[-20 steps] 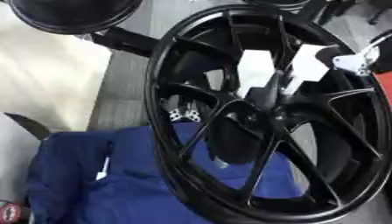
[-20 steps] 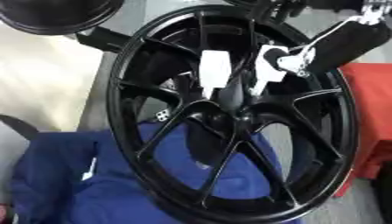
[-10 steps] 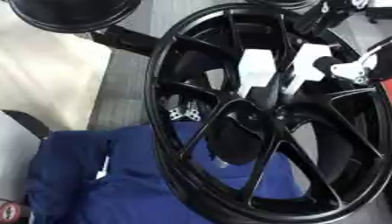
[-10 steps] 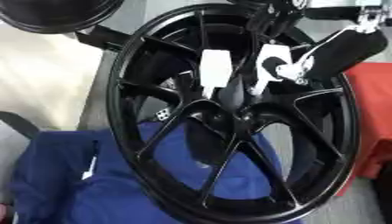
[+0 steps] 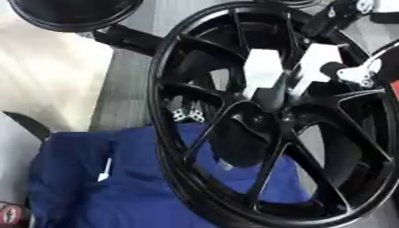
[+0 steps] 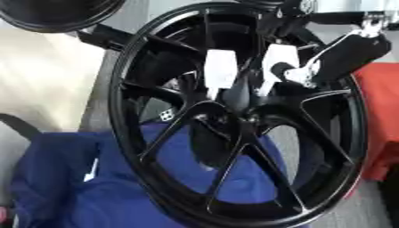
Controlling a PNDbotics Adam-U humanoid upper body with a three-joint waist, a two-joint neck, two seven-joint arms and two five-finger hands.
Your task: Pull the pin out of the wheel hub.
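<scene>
A large black spoked wheel (image 5: pixel 195 147) stands tilted across both views, its hub (image 5: pixel 282 116) right of centre. My right hand (image 6: pixel 343 53) reaches in from the upper right. Its dark fingertip is at the right one of two white plates beside a dark tapered pin (image 6: pixel 237 94) that sticks up out of the hub. The pin's lower end is hidden against the black hub. My left hand shows in neither view.
A blue cloth (image 5: pixel 86 187) lies under the wheel's lower left. Another black round rim (image 5: pixel 74 13) sits at the top left. A red object (image 6: pixel 382 120) stands at the right edge. A small metal piece (image 5: pixel 187 113) shows between the spokes.
My right wrist has dipped slightly. The white plates stay on either side of the pin at the hub, and the wheel has not moved.
</scene>
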